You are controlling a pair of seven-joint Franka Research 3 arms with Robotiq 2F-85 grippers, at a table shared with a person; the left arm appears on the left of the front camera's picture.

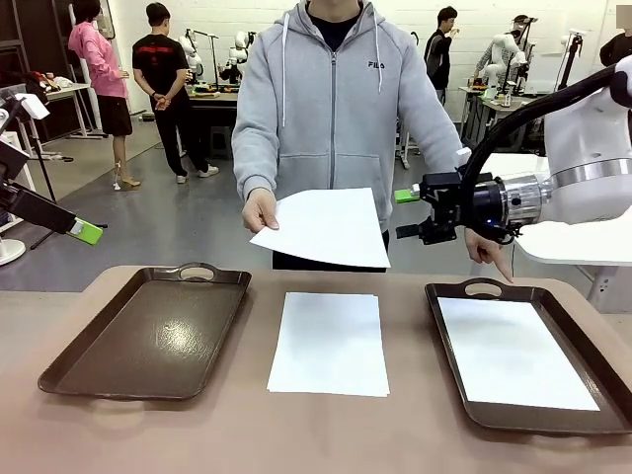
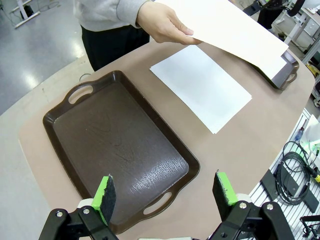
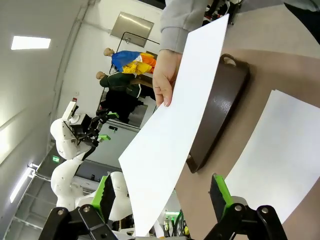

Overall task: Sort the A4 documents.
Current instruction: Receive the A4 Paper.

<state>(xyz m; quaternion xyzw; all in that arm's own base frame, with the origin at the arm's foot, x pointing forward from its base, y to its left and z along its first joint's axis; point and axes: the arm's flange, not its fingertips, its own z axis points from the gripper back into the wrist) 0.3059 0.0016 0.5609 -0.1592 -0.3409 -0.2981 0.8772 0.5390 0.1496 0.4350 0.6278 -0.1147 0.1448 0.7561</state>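
Your right gripper [image 1: 407, 214] has its jaws apart and clamps nothing. It hangs above the table's far edge, pointed toward the held sheet [image 1: 326, 229]. In the right wrist view that sheet's lower corner runs down between the green pads [image 3: 102, 192], but you can't tell whether it touches them.

Your left gripper [image 2: 165, 182] is spread wide too, also empty, up high off the table's left side over the near end of the left tray [image 2: 120, 145].

The A4 documents, all plain white:
- The held sheet is in the air over the table's far middle, tilted. One of the person's hands [image 1: 260, 209] pinches it at its left edge.
- A small stack of sheets lies flat on the bare table [image 1: 247, 434], between the two trays and touching neither.
- Another sheet [image 1: 513, 354] lies flat inside the right tray [image 1: 484, 288], covering most of its floor.

The left tray is dark brown with handles and has nothing in it; you see its floor bare in the left wrist view. The right tray is the same kind, handle toward the person.

The person stands at the far side in a grey zip hoodie [image 1: 331, 109]. Their other hand [image 1: 489, 252] is low behind the right gripper, one finger pointing down near the right tray's far handle.
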